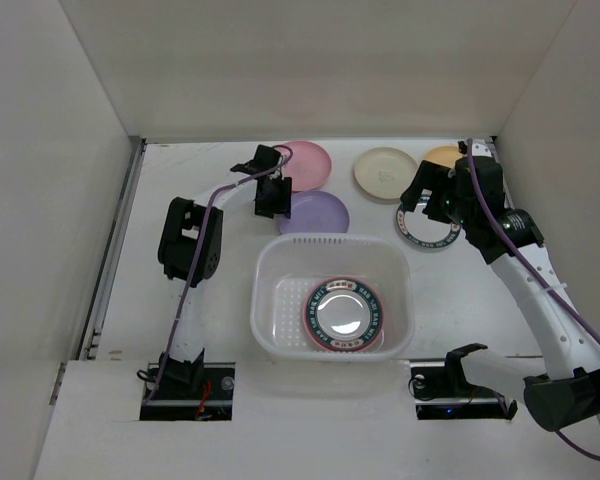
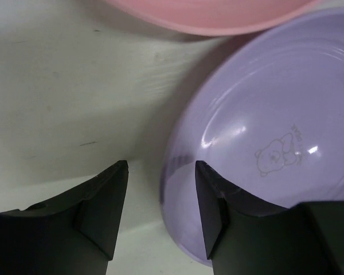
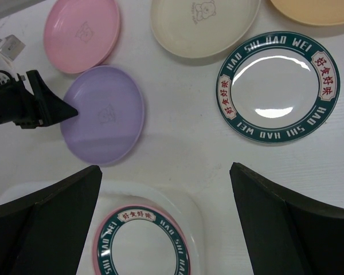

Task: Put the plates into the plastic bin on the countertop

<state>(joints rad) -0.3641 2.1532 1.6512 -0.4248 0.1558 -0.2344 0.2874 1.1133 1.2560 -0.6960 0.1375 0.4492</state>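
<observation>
The left gripper (image 2: 160, 172), half open, straddles the rim of the purple plate (image 2: 264, 114) on the countertop (image 2: 57, 86). The right gripper (image 3: 165, 172) hangs wide open above a teal-rimmed plate (image 3: 278, 86). The bin (image 1: 272, 262) holds two plates (image 1: 343, 311).

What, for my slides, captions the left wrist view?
Left tool straddles the rim of the purple plate; pink plate beyond.

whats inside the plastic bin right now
A teal-rimmed white plate lies in the plastic bin, on a pink plate showing only its edge. Whatever lies under them is covered.
</observation>
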